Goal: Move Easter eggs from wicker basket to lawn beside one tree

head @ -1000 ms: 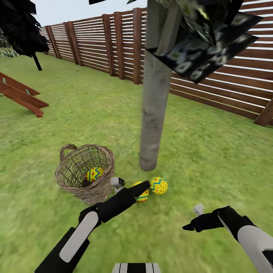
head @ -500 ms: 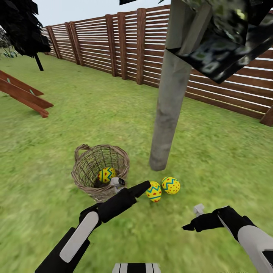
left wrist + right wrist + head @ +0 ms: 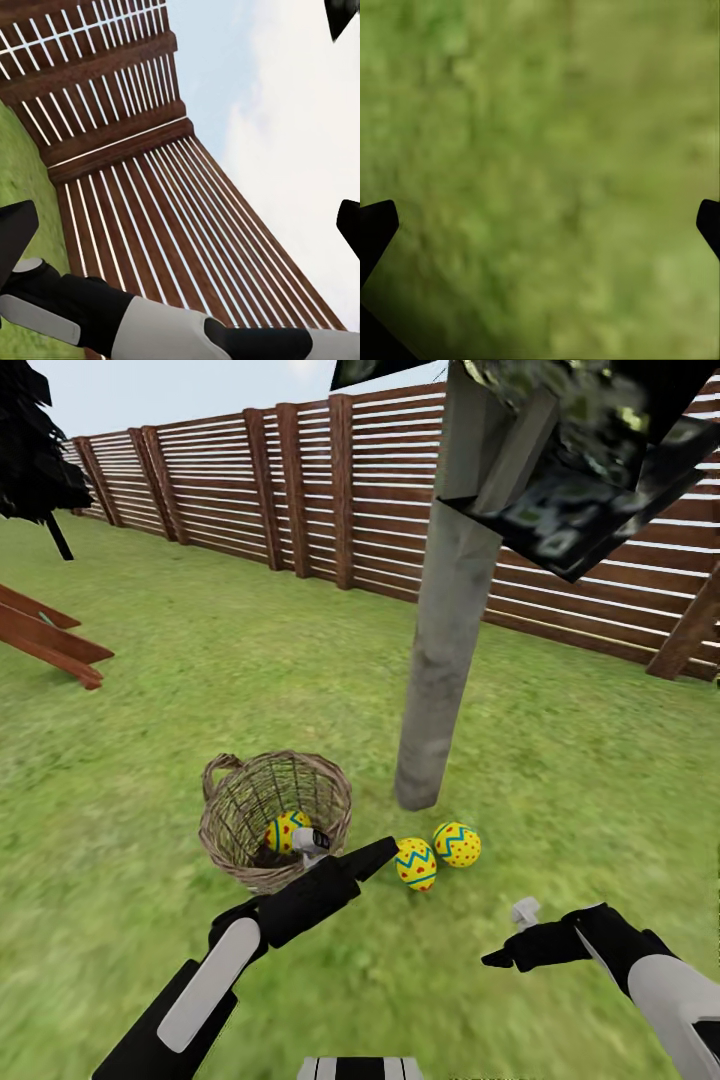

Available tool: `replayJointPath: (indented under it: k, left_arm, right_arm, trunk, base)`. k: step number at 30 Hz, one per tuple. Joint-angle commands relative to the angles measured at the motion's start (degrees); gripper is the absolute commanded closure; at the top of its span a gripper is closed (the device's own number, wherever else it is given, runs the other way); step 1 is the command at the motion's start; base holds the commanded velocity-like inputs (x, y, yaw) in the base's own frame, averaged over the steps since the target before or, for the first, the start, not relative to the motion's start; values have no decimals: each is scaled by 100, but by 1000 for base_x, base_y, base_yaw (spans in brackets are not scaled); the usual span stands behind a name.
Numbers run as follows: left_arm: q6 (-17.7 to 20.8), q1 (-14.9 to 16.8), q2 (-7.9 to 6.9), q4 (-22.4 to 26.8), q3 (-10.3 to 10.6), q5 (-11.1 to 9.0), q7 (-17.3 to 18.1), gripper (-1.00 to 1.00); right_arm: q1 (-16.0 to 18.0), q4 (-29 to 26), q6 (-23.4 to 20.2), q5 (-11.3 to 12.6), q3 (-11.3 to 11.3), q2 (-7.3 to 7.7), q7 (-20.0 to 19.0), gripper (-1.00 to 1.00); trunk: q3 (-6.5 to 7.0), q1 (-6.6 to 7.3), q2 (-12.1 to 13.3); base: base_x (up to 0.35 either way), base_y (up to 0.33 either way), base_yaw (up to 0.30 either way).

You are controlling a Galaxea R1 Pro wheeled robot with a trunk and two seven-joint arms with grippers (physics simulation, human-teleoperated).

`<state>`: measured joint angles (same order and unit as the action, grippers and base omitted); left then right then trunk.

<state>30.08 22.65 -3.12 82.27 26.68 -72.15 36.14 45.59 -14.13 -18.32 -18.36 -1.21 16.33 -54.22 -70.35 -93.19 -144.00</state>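
Where the pale grey trunk of the tree (image 3: 440, 650) meets the lawn (image 3: 560, 760), two Easter eggs (image 3: 416, 863) lie on the grass just beside its foot — one (image 3: 457, 844) nearer the trunk, the other a little toward the robot, the pair touching or nearly so. The third egg (image 3: 284, 830) sits inside the wicker basket (image 3: 275, 818), seen through the open top near the basket's near wall. The basket stands upright on the grass, near the tree on its left, with one loop handle showing at the far-left rim.

In the head view the left gripper (image 3: 385, 850) reaches forward between the basket and the two loose eggs, its dark tip close to the nearer egg; the left forearm crosses in front of the basket's near rim and partly covers it. In the left wrist view its finger tips sit at opposite edges of the picture with fence and sky between them, so the jaws stand wide apart and hold nothing. The right gripper (image 3: 500, 958) hovers over bare grass, well apart from the eggs; in the right wrist view its tips also sit at opposite edges with only blurred grass between — spread and empty.

Dark angular leaf clusters (image 3: 570, 450) hang over the trunk's top. A brown slatted fence (image 3: 300, 490) runs behind, with a thin-stemmed dark tree (image 3: 35, 460) and sloping wooden beams (image 3: 45, 640) at far left.
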Motion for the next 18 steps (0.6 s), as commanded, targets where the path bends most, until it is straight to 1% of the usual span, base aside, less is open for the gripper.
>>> replayJointPath:
  k: [1,18]
  left_arm:
    - [42,3,-4,-1,5,-59,-4,-100]
    - [42,3,-4,-3,13,-68,-2,-100]
  right_arm:
    - [2,-11,-57,10,-11,3,-19,-100]
    - [2,-11,-51,10,-11,3,-11,-100]
  trunk:
    - [3,1,-2]
    - [121,1,-2]
  base:
    - [0,304,-204]
    - [0,304,-205]
